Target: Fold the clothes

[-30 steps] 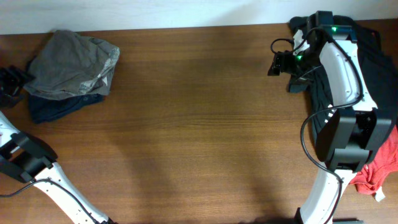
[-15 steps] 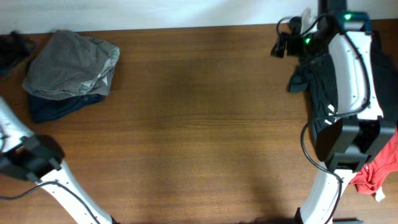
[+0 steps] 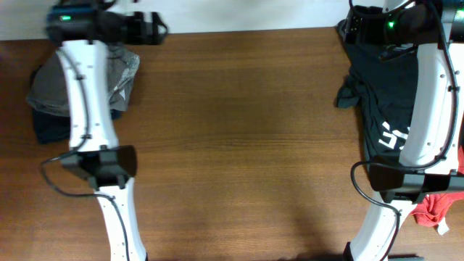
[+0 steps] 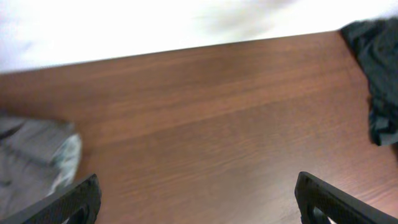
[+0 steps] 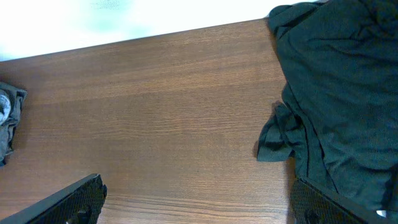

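The grey-olive shorts (image 3: 47,85) lie folded at the table's back left, on top of a dark blue garment (image 3: 51,129). My left arm reaches over them. The left gripper (image 3: 154,27) is raised near the back edge just right of the shorts, open and empty. In the left wrist view (image 4: 199,196) the shorts (image 4: 28,158) show at the lower left. My right gripper (image 3: 353,23) is raised at the back right over a dark garment (image 3: 384,94), open and empty. In the right wrist view (image 5: 199,199) the shorts' edge (image 5: 6,124) shows at far left.
The dark garment with white print (image 5: 336,93) lies crumpled along the table's right side. A red garment (image 3: 435,206) lies at the front right by the right arm's base. The brown wooden table (image 3: 239,130) ends at a white wall at the back.
My left arm has swung up from the front left, over the shorts, to the back edge. My right gripper has risen and drawn back toward the back right corner.
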Controlling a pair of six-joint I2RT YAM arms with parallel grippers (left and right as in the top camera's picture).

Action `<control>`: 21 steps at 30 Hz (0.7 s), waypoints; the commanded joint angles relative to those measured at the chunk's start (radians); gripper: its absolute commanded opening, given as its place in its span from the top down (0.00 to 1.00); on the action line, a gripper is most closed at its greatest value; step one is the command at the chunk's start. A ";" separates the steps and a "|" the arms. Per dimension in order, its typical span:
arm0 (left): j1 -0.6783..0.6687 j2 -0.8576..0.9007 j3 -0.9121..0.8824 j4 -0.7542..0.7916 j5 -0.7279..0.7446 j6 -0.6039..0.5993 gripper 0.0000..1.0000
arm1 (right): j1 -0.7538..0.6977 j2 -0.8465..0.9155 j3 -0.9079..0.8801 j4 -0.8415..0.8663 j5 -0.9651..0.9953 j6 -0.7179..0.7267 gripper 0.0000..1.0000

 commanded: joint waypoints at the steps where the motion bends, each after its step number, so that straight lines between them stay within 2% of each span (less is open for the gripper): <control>1: -0.091 -0.003 0.002 0.016 -0.109 0.020 0.01 | 0.000 -0.006 0.011 -0.005 0.023 -0.011 0.01; 4: -0.160 -0.002 0.001 0.033 -0.116 0.020 0.01 | 0.000 -0.006 0.011 -0.005 0.023 -0.011 0.01; 11: -0.278 -0.002 0.001 0.079 -0.231 0.019 0.01 | 0.000 -0.006 0.011 -0.005 0.023 -0.011 0.01; 13: -0.290 -0.002 0.001 0.074 -0.261 -0.003 0.01 | 0.000 -0.007 0.011 -0.005 0.023 -0.011 0.01; 17: -0.290 -0.002 0.001 0.074 -0.334 -0.122 0.01 | 0.001 -0.048 0.013 -0.005 0.023 -0.011 0.01; 21: -0.279 -0.002 0.001 0.075 -0.352 -0.129 0.01 | 0.001 -0.153 0.013 -0.005 0.023 -0.011 0.01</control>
